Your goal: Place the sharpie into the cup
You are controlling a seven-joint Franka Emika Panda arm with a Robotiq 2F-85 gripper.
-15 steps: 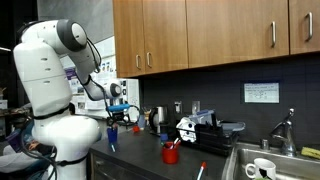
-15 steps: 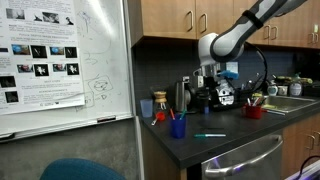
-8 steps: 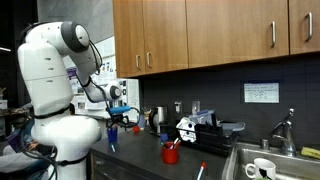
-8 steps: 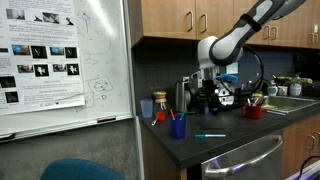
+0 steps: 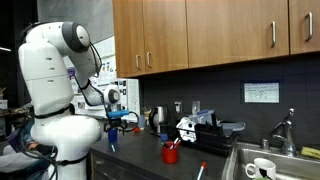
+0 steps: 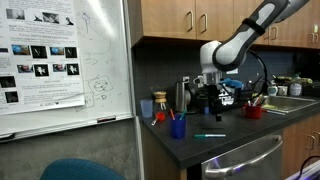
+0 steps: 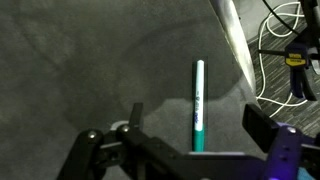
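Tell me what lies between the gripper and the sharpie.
Nothing. In an exterior view the gripper hangs over the sharpie with only air between; the wrist view shows bare countertop around it.

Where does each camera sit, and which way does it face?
In an exterior view: near the arm's base, facing along the counter toward the whiteboard; white arm and gripper at left.
In an exterior view: by the whiteboard, facing the counter; arm enters top right.
Wrist view: looks down on the sharpie; open gripper at bottom.
Shared: red cup in both exterior views.
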